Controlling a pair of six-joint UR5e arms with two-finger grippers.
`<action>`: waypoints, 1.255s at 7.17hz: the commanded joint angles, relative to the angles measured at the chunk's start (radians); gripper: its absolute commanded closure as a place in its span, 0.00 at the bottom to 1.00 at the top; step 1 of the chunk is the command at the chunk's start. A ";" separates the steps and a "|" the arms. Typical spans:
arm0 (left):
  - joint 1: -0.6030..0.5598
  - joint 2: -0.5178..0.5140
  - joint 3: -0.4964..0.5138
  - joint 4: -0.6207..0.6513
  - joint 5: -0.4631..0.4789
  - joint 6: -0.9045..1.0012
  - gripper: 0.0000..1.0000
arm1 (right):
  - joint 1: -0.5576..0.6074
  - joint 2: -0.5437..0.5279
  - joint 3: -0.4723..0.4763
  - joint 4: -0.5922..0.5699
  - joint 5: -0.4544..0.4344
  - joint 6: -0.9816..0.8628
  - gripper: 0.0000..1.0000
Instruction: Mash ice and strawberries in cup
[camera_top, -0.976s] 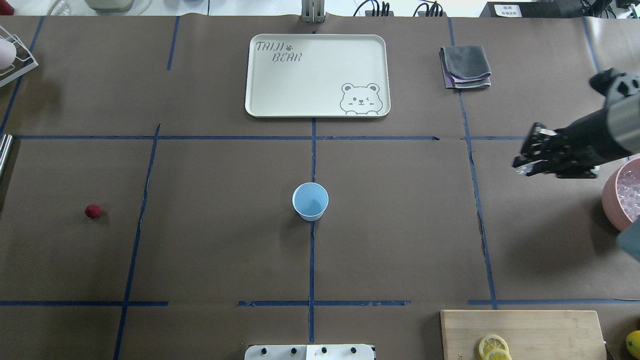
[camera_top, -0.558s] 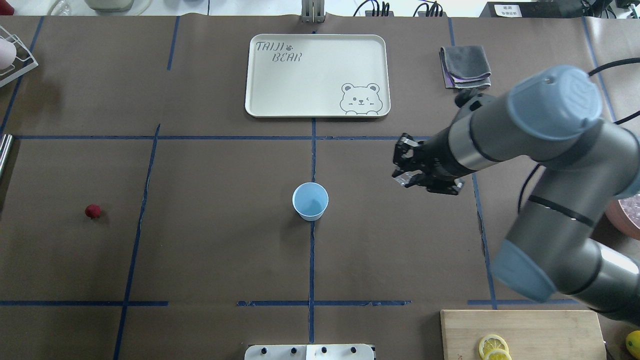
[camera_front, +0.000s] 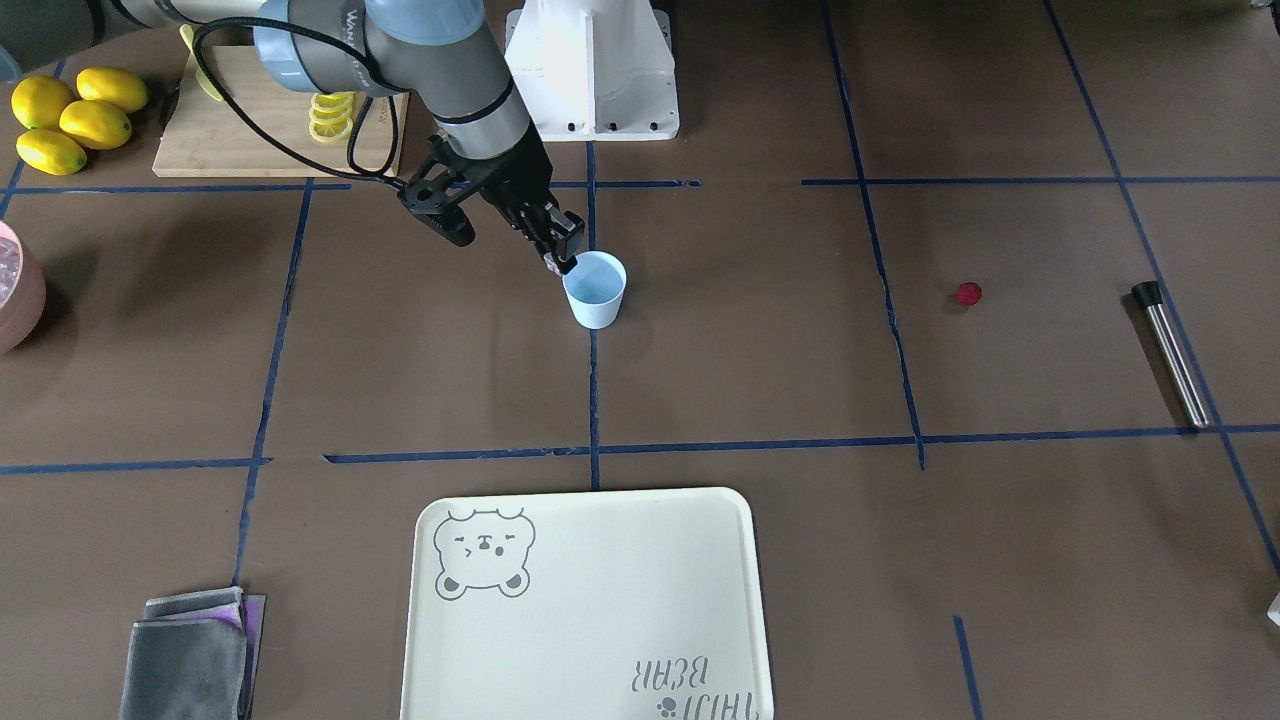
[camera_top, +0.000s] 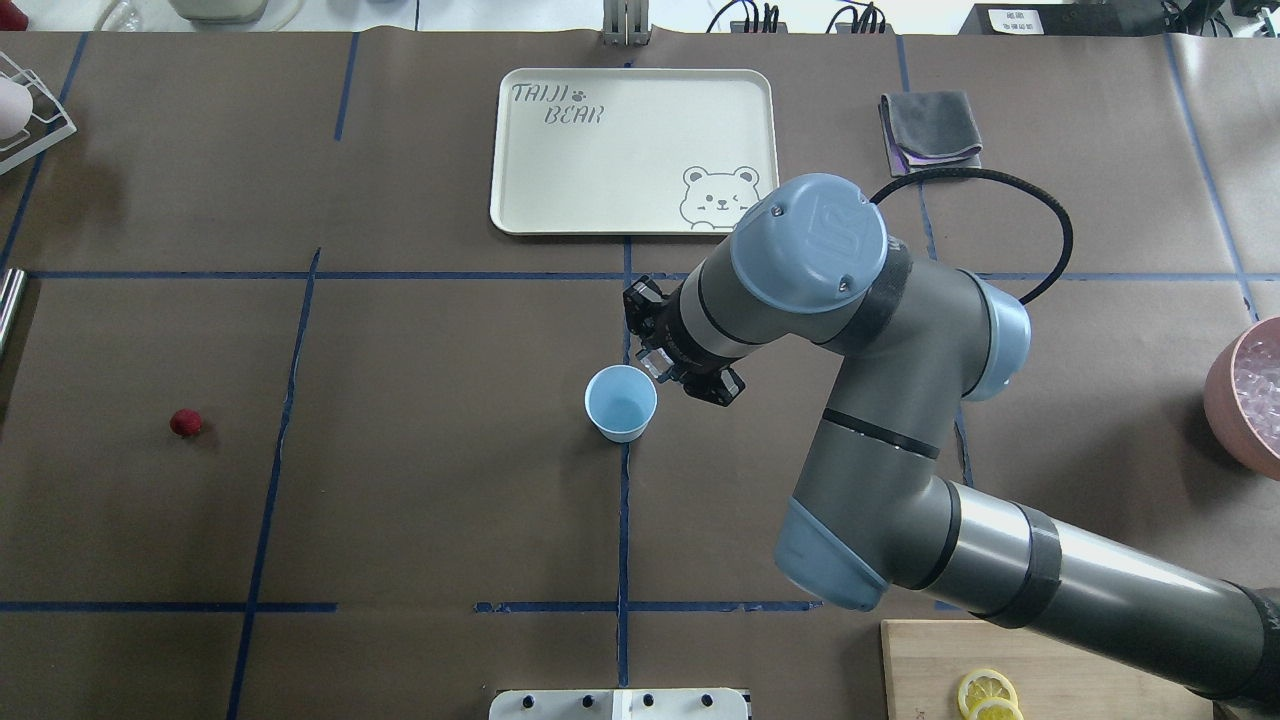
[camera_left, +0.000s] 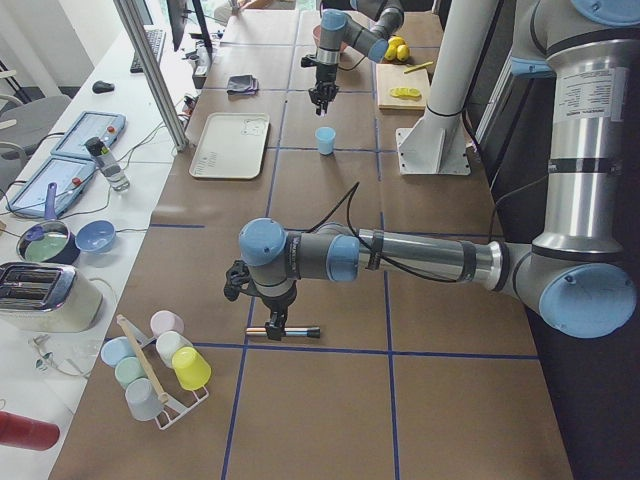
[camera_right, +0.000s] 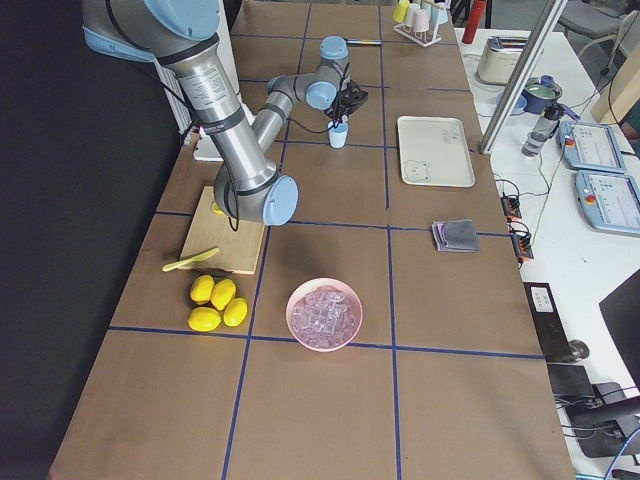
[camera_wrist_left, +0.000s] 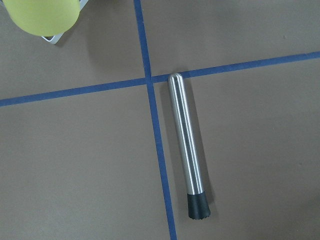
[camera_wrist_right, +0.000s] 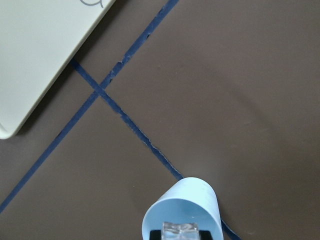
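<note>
Counter (camera_top: 400, 500): cup (camera_top: 621, 403) upright at centre, looks empty. Right arm (camera_top: 850, 400) reaches across. Its right pincer (camera_top: 654, 360) clamps ice (camera_wrist_right: 180, 231) chunk at cup's rim, not centred over mouth. Lone strawberry (camera_top: 185, 423) lies well apart on counter's left. Far-side left pincer (camera_left: 276, 322) hangs over muddler (camera_wrist_left: 187, 150), empty; open or shut, cannot tell. Risk: off-centre release, so chunk bounces off rim, or fingers tip light cup. Second ago right pincer was beside pink bowl (camera_top: 1245, 400); cup, strawberry unmoved.

open table (camera_top: 420, 480) around cup (camera_top: 618, 405), tray (camera_top: 620, 170) well apart
</note>
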 joint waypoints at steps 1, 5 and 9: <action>0.000 0.000 0.000 0.000 0.000 0.000 0.00 | -0.039 0.015 -0.018 0.001 -0.053 0.018 0.72; 0.000 0.000 0.000 -0.003 0.000 -0.002 0.00 | -0.040 0.020 -0.033 0.000 -0.056 0.021 0.01; 0.000 0.000 0.000 -0.003 0.000 -0.002 0.00 | 0.001 0.015 -0.026 0.001 -0.036 -0.029 0.00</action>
